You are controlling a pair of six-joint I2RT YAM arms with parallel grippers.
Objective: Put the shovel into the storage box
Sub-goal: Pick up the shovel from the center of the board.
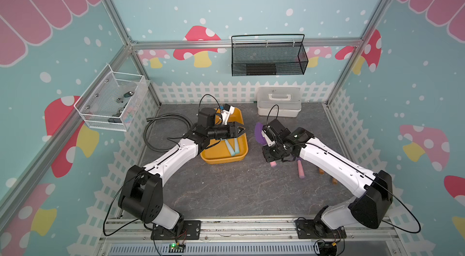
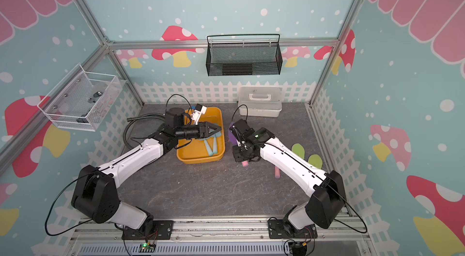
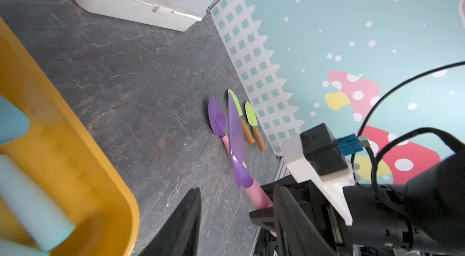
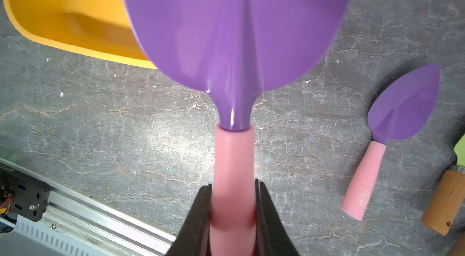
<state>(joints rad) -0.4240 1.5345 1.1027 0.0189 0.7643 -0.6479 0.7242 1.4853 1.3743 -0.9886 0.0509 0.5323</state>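
Observation:
The storage box (image 1: 221,158) is a yellow-orange tray left of centre; two shovels with light-blue handles (image 1: 232,148) lie in it. My right gripper (image 4: 232,184) is shut on the pink handle of a purple-bladed shovel (image 4: 234,28), held off the table just right of the box. Its blade (image 1: 258,132) points toward the box's right wall and overlaps the box (image 4: 63,16) in the right wrist view. My left gripper (image 1: 242,130) hovers open over the box's right side with nothing between its fingers (image 3: 186,217).
Another purple shovel (image 4: 392,126) and two green shovels with wooden handles (image 3: 251,116) lie by the right wall. A white lidded case (image 1: 278,102) stands at the back. A black mesh basket (image 1: 269,57) and a white wire basket (image 1: 110,102) hang on the walls. A black cable (image 1: 163,129) coils at left.

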